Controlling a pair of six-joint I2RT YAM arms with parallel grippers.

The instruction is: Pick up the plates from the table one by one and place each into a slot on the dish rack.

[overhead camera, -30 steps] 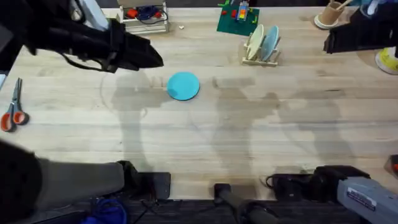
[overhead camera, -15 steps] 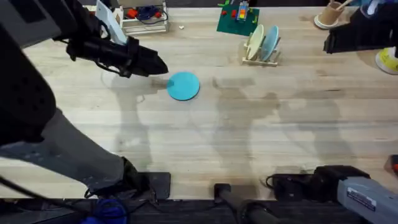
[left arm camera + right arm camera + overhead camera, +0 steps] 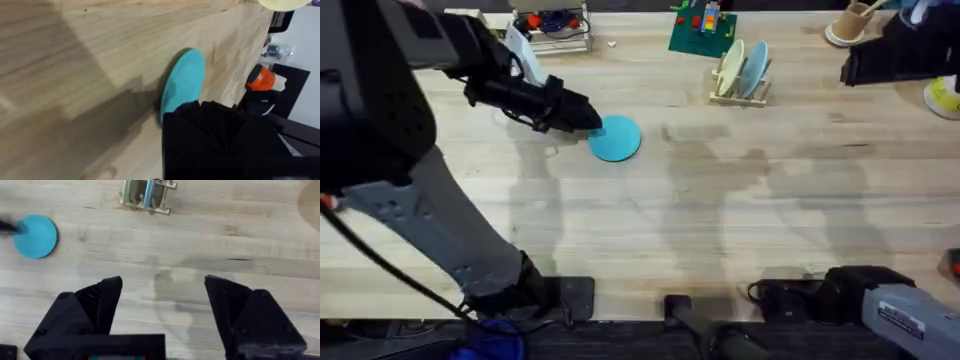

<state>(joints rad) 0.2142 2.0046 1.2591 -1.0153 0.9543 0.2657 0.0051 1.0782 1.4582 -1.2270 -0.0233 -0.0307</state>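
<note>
A turquoise plate lies flat on the wooden table, left of centre. My left gripper reaches in from the left, its tip at the plate's left rim. In the left wrist view the plate sits just beyond the black gripper body. The dish rack stands at the back, holding a cream plate and a light-blue plate upright. My right gripper hovers at the far right, well away from the plate. In the right wrist view it is open and holds nothing, with the plate and the rack far beyond it.
A white wire rack with small items stands at the back left. A green board with toys sits behind the dish rack. A cup on a saucer and a yellow object are at the back right.
My left arm has swung right and lower, bringing its gripper tip from left of the plate to the plate's left rim. The plate and the right arm have not moved.
</note>
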